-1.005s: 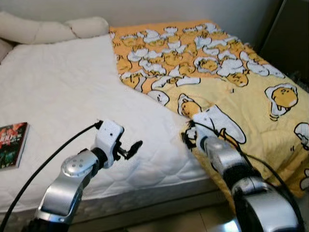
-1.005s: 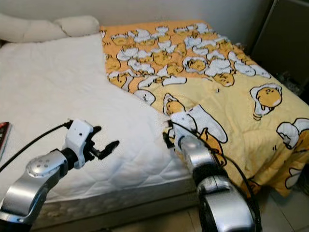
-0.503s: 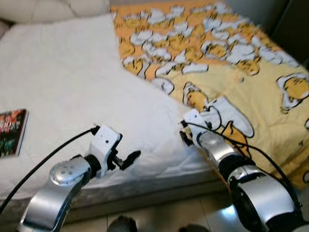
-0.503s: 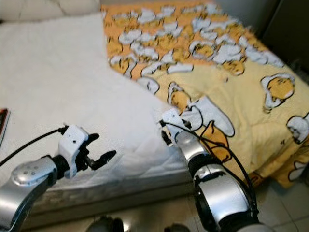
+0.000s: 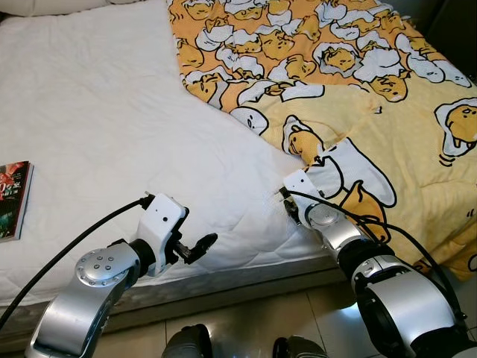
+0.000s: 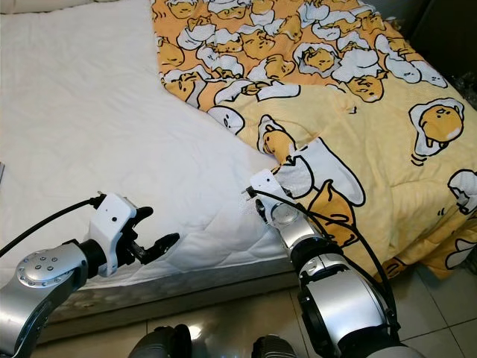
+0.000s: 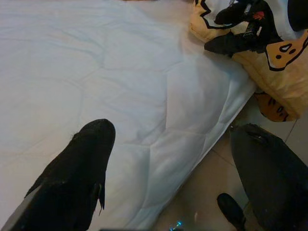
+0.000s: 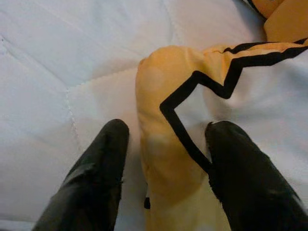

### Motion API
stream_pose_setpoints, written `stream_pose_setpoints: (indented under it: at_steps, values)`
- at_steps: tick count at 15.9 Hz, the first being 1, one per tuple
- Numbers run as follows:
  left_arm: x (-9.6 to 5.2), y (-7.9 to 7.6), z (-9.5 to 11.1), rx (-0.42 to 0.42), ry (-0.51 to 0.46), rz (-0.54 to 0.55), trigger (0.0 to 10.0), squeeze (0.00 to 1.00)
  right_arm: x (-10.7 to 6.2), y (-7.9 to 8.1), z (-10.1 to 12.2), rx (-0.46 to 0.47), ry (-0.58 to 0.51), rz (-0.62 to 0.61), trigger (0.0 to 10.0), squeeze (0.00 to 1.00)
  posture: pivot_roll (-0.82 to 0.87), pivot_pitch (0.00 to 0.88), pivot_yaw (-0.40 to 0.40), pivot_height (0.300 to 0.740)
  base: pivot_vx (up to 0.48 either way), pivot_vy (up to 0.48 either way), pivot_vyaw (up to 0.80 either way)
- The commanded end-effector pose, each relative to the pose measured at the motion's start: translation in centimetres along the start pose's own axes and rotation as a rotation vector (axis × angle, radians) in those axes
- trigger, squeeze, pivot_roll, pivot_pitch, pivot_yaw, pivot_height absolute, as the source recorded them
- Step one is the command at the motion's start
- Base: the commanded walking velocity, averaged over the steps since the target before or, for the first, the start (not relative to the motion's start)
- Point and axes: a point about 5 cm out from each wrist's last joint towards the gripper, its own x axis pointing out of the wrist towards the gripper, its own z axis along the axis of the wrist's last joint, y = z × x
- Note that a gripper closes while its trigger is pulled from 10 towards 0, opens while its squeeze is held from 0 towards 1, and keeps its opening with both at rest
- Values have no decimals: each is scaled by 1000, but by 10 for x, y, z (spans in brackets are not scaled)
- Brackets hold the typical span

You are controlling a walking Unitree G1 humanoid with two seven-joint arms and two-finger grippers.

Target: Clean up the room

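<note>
While spread, right gripper straddles the blanket's edge.

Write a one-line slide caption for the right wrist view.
Right gripper, fingers open, straddling a folded edge of the yellow cartoon-print blanket on the white quilted mattress.

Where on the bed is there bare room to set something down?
Bare white mattress between the book and the yellow blanket. Crowded at the blanket's folded edge, where the right gripper straddles it, open.
</note>
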Motion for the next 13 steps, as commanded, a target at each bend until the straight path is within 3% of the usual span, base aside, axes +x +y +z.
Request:
stream_pose_setpoints:
  at_steps: [1,8,9,10,13]
  values:
    - [-2,-1,1,7,0,-4,10000,0,0,0,-2,-8,11,-2,2510,0,23,196,25,740,0,0,0]
    - [-2,-1,1,7,0,-4,10000,0,0,0,-2,-8,11,-2,2510,0,23,196,25,740,0,0,0]
    - [-4,-11,1,14,21,-53,10000,0,0,-2,-10,-31,28,-32,0,0,14,186,11,740,0,0,0]
    - [-5,-20,0,28,36,-106,10000,0,-1,-5,-17,-45,41,-63,0,0,12,184,14,740,0,0,0]
    - [-4,-23,0,30,36,-117,10000,0,-2,-7,-21,-29,49,-74,0,0,10,182,12,740,0,0,0]
